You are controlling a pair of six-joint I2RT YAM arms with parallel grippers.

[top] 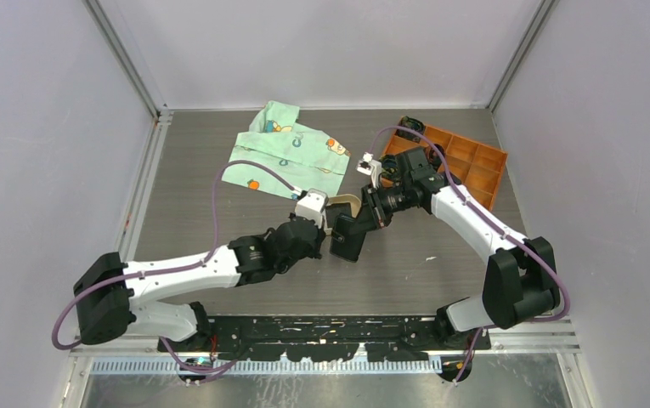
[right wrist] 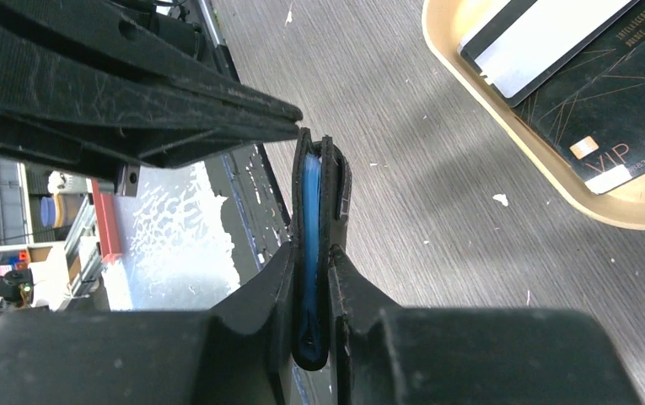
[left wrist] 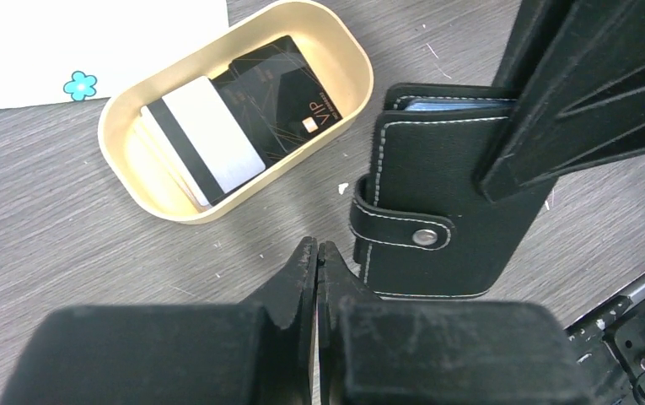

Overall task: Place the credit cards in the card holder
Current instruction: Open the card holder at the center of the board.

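Note:
The black card holder [left wrist: 437, 207] is folded, its snap tab fastened. My right gripper [right wrist: 310, 253] is shut on it and holds it edge-on [right wrist: 319, 186], blue lining showing; in the top view it hangs [top: 348, 244] below that gripper [top: 362, 223]. The credit cards lie in a tan oval tray [left wrist: 133, 181]: a whitish card with a black stripe [left wrist: 209, 143] and a black VIP card [left wrist: 281, 97], also in the right wrist view [right wrist: 605, 93]. My left gripper [left wrist: 319, 249] is shut and empty, just left of the holder, near the tray's front.
A green patterned cloth [top: 291, 157] lies at the back centre. An orange compartment box [top: 466, 161] stands at the back right behind the right arm. The two grippers [top: 325, 223] are close together over the table's middle, the tray [top: 349, 201] just behind them.

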